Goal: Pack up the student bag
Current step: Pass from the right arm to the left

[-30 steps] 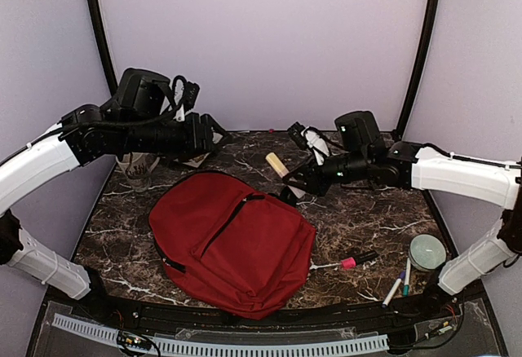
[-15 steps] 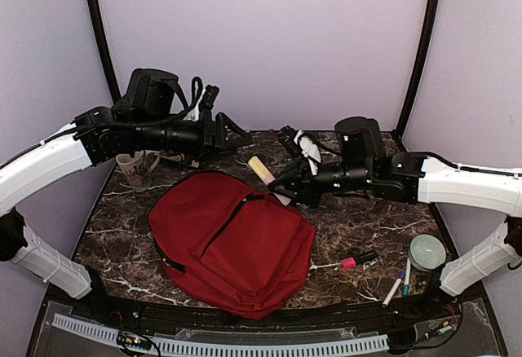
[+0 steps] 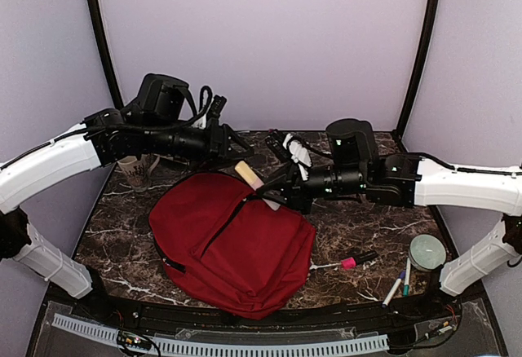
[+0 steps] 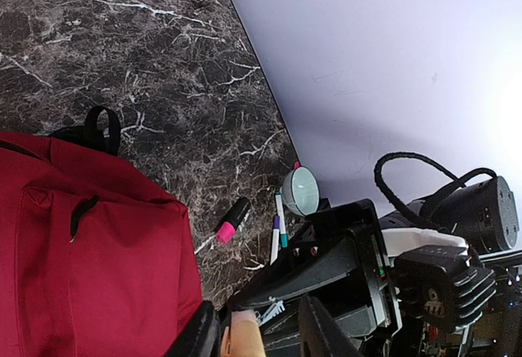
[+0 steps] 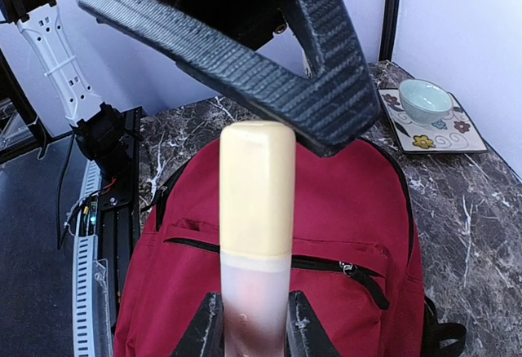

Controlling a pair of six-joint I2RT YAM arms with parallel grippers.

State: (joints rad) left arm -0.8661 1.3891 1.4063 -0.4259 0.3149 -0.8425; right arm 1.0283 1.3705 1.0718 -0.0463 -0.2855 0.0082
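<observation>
The student bag (image 3: 232, 243), a dark-red backpack, lies flat mid-table with its front zipper (image 5: 326, 263) shut; it also shows in the left wrist view (image 4: 81, 275). My right gripper (image 3: 276, 194) is shut on a tube with a cream cap (image 3: 247, 174) and holds it above the bag's far edge. In the right wrist view the tube (image 5: 257, 194) stands between my fingers (image 5: 207, 324). My left gripper (image 3: 238, 150) is open just above the cream cap. In the left wrist view the cap's tip (image 4: 242, 334) sits close to the open jaws without being gripped.
A mug (image 3: 137, 169) stands at the back left. A saucer with a pale-green cup (image 5: 431, 106) sits beyond the bag. A pink highlighter (image 3: 356, 260), pens (image 3: 400, 284) and a green bowl (image 3: 427, 251) lie at the front right.
My right gripper has carried the tube left, over the bag's far edge. My left gripper has swung right to meet it, its open jaws now close to the cap.
</observation>
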